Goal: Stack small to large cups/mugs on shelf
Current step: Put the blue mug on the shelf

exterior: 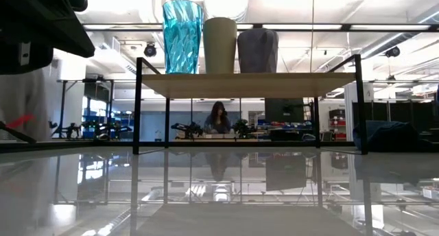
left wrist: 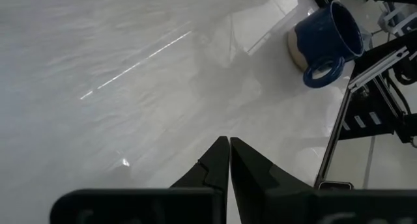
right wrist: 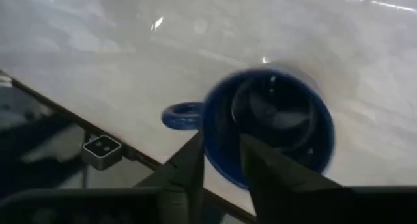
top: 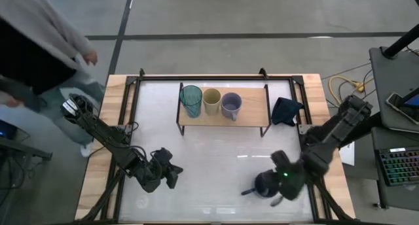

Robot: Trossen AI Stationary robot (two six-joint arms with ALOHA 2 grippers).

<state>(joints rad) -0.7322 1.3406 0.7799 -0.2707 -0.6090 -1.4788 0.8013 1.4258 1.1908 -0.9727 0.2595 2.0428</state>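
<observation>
Glossy white tabletop [top: 216,153]; matt wooden shelf [top: 252,110]; see-through teal tumbler [top: 191,99]; glossy blue mug [left wrist: 326,38].

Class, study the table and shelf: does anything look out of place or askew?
One thing: the dark blue mug stands on the white table near its front right, apart from the three cups lined up on the shelf. The right claw is above the mug. A dark cloth lies beside the shelf. Nothing is spilled.

Low light wooden shelf [top: 252,113] upper centre; on left half, row: teal see-through tumbler [top: 191,99], cream cup [top: 211,101], grey-lavender cup [top: 231,105], upright. Dark blue handled mug [top: 264,184] upright lower right, on tabletop.
</observation>
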